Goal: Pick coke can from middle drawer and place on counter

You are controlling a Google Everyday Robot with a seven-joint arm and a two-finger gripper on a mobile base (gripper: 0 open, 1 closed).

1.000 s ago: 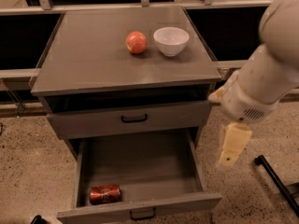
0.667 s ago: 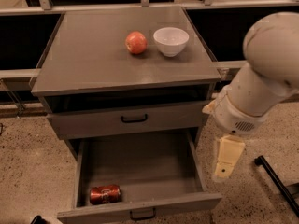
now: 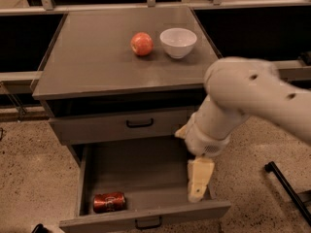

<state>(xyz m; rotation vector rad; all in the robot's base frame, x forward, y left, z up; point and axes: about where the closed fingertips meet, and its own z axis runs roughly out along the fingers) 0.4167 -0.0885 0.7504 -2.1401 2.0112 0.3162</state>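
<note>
Early: coke can (image 3: 109, 201) lies lower left in open middle drawer (image 3: 141, 174). Gripper (image 3: 196, 194) hangs lower center over the drawer's right side, well apart from the can; it's open. Pick and move to counter (image 3: 97, 62) not yet done.

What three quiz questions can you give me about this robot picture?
1. True or false: the coke can lies on its side in the open middle drawer.
2. What sits beside the apple on the counter? A) a bowl B) a cup C) a spoon
3. Fill the gap: the gripper hangs over the drawer's ___ side as the picture shows it, apart from the can.
Key: 1 true; 2 A; 3 right.
</note>
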